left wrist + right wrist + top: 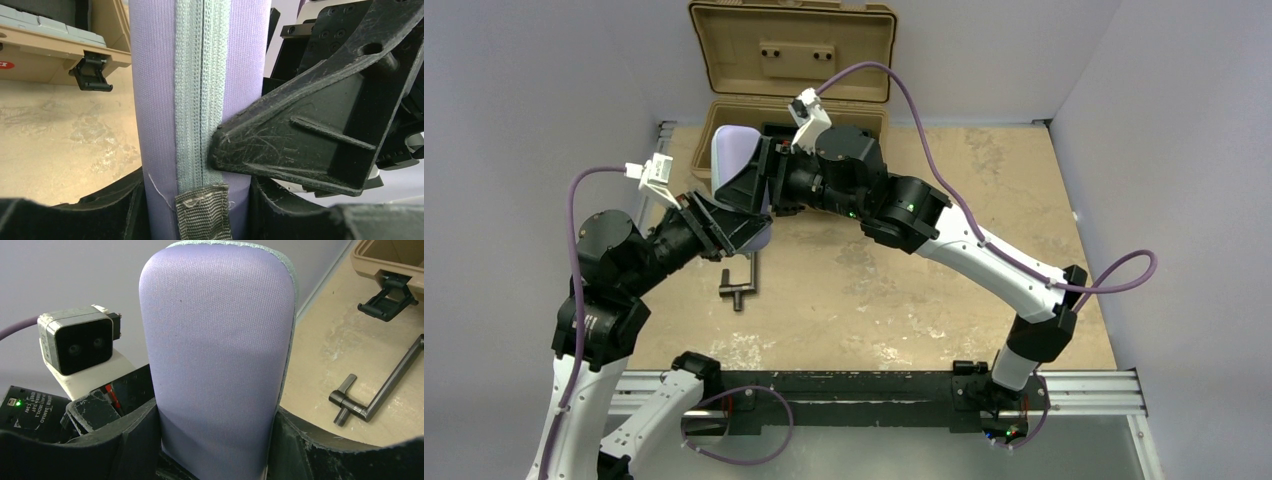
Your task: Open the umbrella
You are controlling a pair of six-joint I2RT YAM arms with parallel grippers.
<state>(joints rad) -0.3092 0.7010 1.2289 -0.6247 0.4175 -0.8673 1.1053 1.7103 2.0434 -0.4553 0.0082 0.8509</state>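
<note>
Lavender case [732, 160]: one, clamped by left tool [200, 212], right tool [217, 445]; tan toolbox [794, 55]: one.

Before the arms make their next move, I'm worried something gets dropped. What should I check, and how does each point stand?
1. Hold of the left gripper on the lavender case: ok, its fingers flank the case.
2. Hold of the right gripper: ok, the case stands between its fingers.
3. Opening of the zipper: not ok, it is shut along all that shows.
4. Whereabouts of the umbrella: cannot tell, it shows in no view.
5. The metal T-handle bar: ok, it lies free on the table.
</note>
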